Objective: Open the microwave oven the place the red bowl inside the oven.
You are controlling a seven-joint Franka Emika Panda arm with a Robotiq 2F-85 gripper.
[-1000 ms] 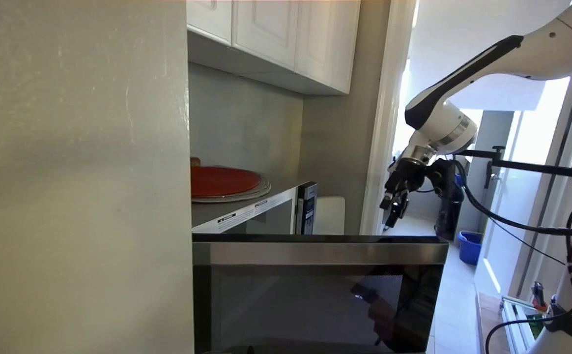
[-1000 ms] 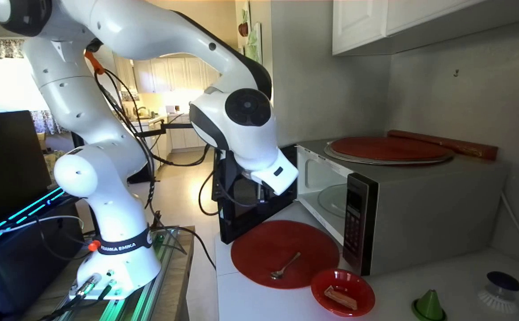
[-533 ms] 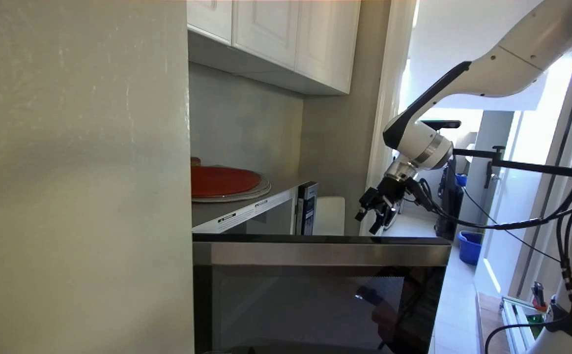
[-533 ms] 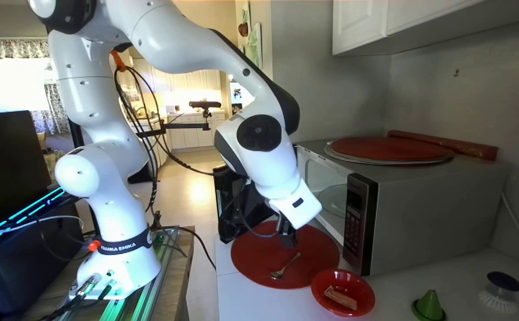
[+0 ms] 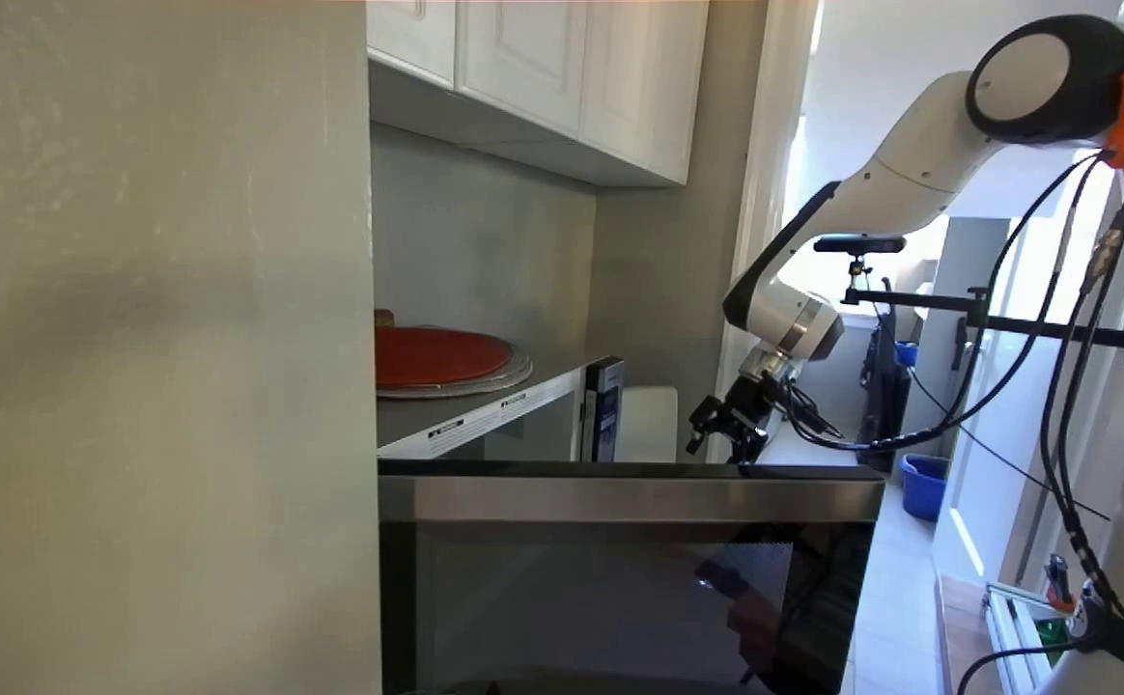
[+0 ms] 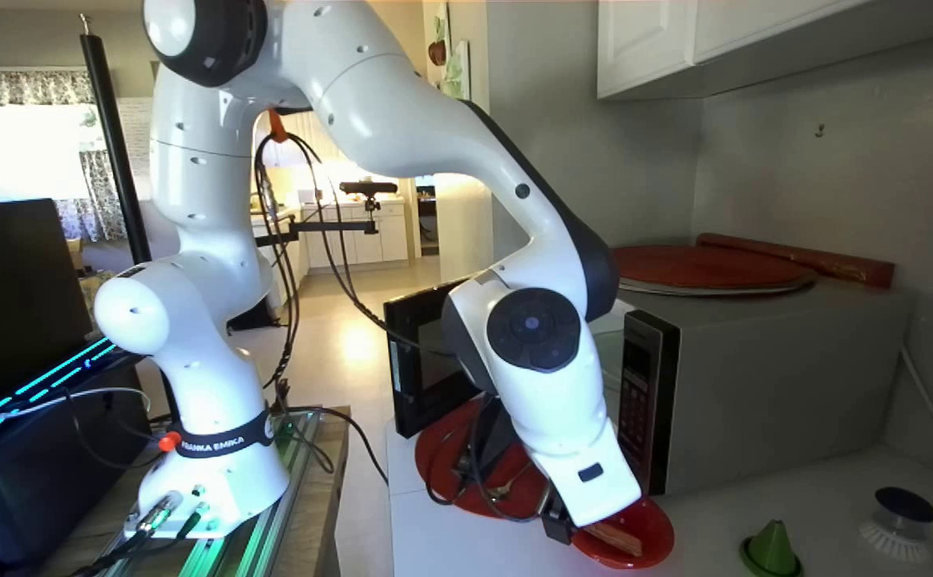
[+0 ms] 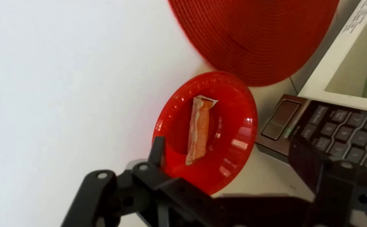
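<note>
The microwave oven [image 6: 787,385] stands against the wall with its dark glass door [image 5: 620,598] swung wide, so the inside is partly visible. On the white counter near its keypad side sits the red bowl [image 7: 230,135], holding a small orange-and-white packet [image 7: 199,132]. My gripper [image 7: 230,149] is open just over the bowl, nothing between its fingers. In the wrist view the left finger overlaps the bowl's rim and the right one overlaps the keypad [image 7: 344,126]; contact cannot be told. The arm partly covers the bowl in an exterior view [image 6: 647,541].
A round red mat [image 7: 259,34] lies beside the bowl, in front of the oven, with a spoon [image 6: 502,490] on it. Farther along the counter are a green cone [image 6: 771,549] and a brush [image 6: 903,521]. Red round mats [image 6: 707,266] rest on top of the oven.
My arm has swung from beside the oven door over the mat and down to the bowl, the gripper staying open. Door, bowl and mat have not moved.
</note>
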